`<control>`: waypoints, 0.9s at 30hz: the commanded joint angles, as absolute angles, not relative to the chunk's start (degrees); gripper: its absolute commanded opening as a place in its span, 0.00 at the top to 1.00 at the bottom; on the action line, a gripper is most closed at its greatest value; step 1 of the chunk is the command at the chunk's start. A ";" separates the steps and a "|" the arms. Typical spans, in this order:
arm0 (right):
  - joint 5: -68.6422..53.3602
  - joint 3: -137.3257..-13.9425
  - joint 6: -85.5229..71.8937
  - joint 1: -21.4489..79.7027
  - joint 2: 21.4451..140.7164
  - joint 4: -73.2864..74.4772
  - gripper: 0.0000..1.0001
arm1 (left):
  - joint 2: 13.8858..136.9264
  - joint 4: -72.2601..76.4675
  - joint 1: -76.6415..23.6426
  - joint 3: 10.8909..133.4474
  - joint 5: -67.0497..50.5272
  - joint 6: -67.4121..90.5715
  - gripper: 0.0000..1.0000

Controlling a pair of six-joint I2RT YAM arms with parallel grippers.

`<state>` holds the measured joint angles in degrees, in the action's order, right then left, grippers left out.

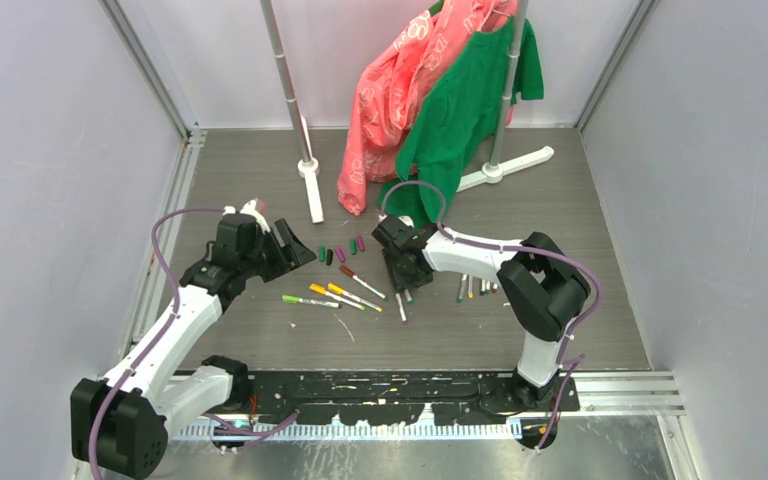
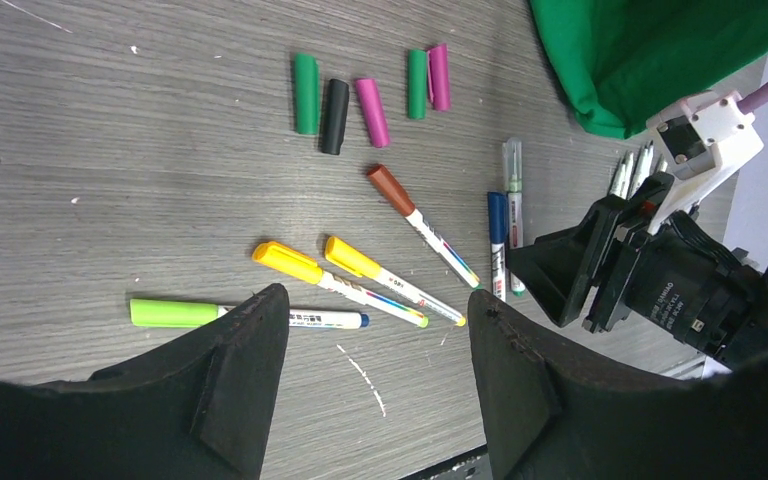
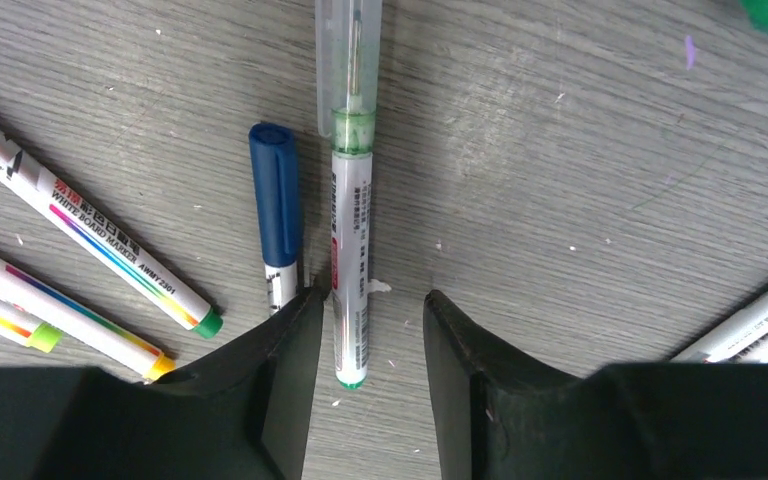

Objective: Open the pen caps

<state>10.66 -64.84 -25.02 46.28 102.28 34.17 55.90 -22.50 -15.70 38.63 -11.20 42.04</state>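
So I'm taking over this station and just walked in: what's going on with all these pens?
Two robot arms are working through pens scattered on the table. The right claw is low and open, its fingers on either side of a green pen that has a clear cap on. It has not yet closed on the pen. The left claw hangs open above the yellow-capped pens, holding nothing. Five loose caps lie in a row nearby.
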 commanded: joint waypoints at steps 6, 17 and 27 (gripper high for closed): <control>7.84 -65.27 -24.18 46.05 104.27 31.48 0.56 | 56.09 -20.39 -15.91 38.44 -10.28 42.63 0.35; 2.07 -62.30 -26.20 45.07 105.42 29.73 0.74 | 56.50 -22.46 -15.87 39.17 -10.20 42.86 0.35; 1.79 -61.05 -27.33 45.00 104.34 29.72 0.93 | 58.09 -25.96 -15.87 40.82 -10.14 45.25 0.35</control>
